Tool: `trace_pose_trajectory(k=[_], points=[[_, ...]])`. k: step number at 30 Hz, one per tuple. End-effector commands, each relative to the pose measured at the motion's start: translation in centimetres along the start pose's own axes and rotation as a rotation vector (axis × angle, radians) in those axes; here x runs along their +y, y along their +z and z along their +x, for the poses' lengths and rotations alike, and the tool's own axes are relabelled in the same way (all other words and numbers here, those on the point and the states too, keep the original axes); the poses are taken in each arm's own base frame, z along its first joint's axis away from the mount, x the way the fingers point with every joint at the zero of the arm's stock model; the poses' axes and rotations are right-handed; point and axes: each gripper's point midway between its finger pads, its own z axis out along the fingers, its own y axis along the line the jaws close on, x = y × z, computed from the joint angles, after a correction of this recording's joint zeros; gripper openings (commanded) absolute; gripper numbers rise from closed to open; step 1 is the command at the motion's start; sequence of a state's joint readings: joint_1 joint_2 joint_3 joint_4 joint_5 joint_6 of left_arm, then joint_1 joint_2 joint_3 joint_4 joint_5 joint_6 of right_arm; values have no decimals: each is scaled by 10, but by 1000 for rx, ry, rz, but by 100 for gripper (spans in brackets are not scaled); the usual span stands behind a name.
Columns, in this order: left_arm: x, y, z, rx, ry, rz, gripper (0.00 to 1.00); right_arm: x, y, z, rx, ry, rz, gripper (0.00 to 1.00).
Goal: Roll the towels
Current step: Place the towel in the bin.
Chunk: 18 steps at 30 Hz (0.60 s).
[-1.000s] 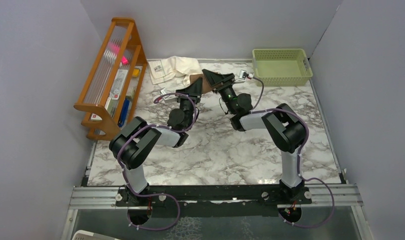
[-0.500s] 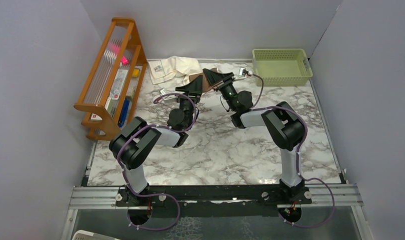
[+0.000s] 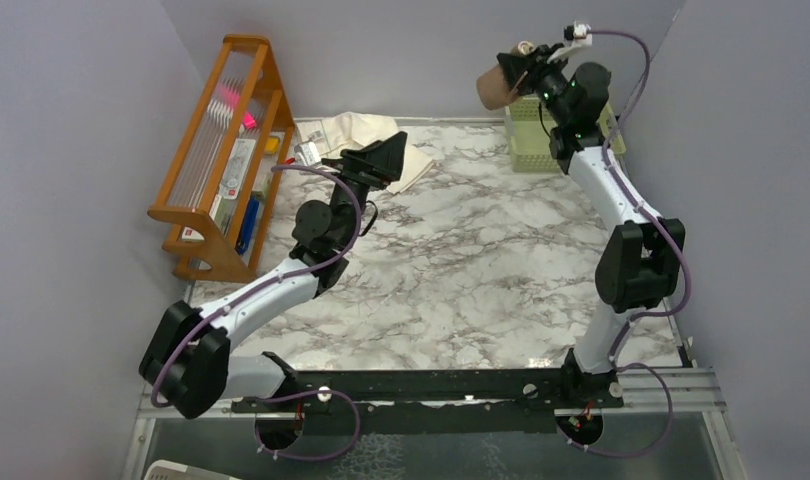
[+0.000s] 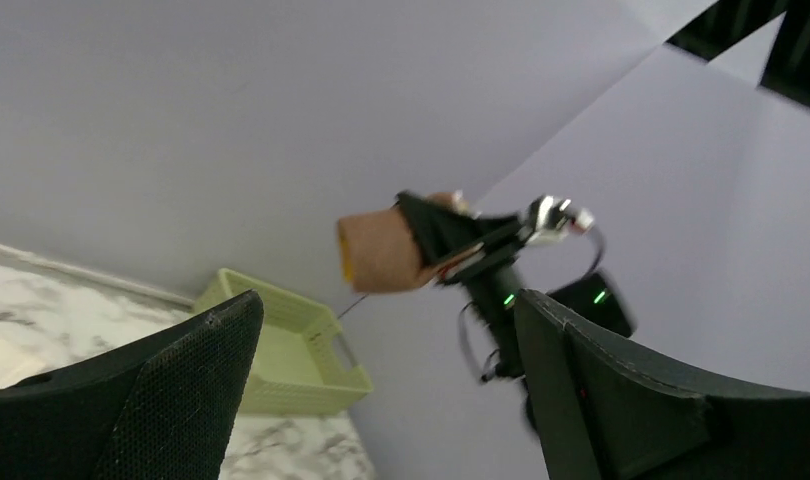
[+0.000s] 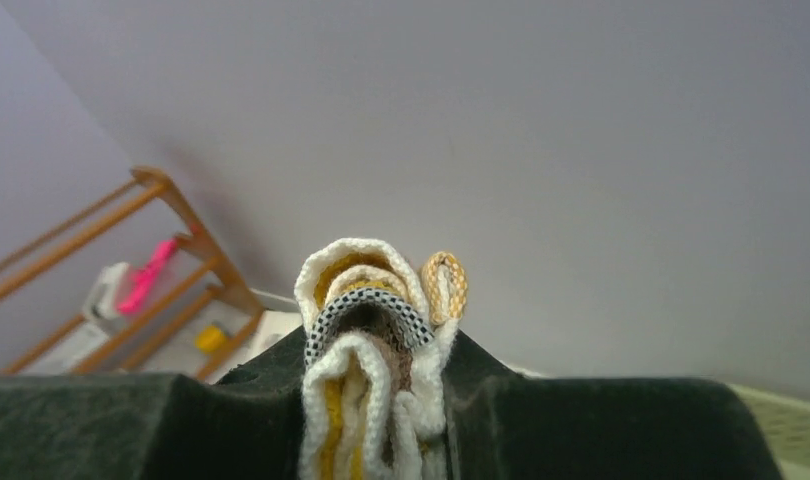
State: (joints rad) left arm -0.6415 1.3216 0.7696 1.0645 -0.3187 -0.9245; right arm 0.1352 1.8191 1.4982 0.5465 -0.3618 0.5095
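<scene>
1 rolled brown, mustard-edged cloth towel (image 3: 498, 85) was clenched in the right gripper (image 3: 521, 72) aloft over a pale-green plastic basket (image 3: 526, 150), likely awaiting lowering and release; 1 crumpled cream cloth towel (image 3: 346, 132) lay unrolled on the marble table (image 3: 461, 280) near the wide-open, empty left gripper (image 3: 381, 160).

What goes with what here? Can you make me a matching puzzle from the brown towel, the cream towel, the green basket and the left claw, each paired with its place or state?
Things:
1. brown towel
2. cream towel
3. green basket
4. left gripper

States or places:
A. open, holding nothing
B. lying loose on the table near the wooden rack
C. rolled up, held in the air by the right gripper
D. at the table's far right corner

Pairs: 1-C, 2-B, 3-D, 4-A
</scene>
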Motion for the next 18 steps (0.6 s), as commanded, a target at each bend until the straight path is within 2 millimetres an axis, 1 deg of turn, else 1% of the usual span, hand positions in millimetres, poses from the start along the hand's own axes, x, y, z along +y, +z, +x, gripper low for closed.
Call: trace_pose_trajectory(k=[1, 4, 6, 7, 8, 10, 14, 16, 18], points=[[47, -26, 29, 240, 357, -130, 99, -50, -6, 47, 428, -389, 84, 1], [47, -37, 28, 297, 438, -103, 99, -92, 2, 48, 523, -489, 166, 1], [45, -42, 27, 339, 484, -75, 99, -116, 5, 48, 550, -512, 204, 1], [48, -46, 29, 372, 510, -77, 99, -128, 7, 53, 564, -519, 219, 1], [49, -49, 29, 395, 529, -74, 99, -136, 9, 50, 561, -535, 233, 1], [54, -56, 33, 450, 565, -69, 99, -152, 9, 56, 576, -570, 255, 1], [72, -73, 39, 545, 610, -108, 99, -180, 9, 77, 609, -623, 275, 1], [80, -80, 41, 577, 620, -128, 99, -196, 7, 90, 627, -626, 291, 1], [86, -86, 41, 598, 628, -146, 99, -210, 6, 97, 630, -626, 306, 1]])
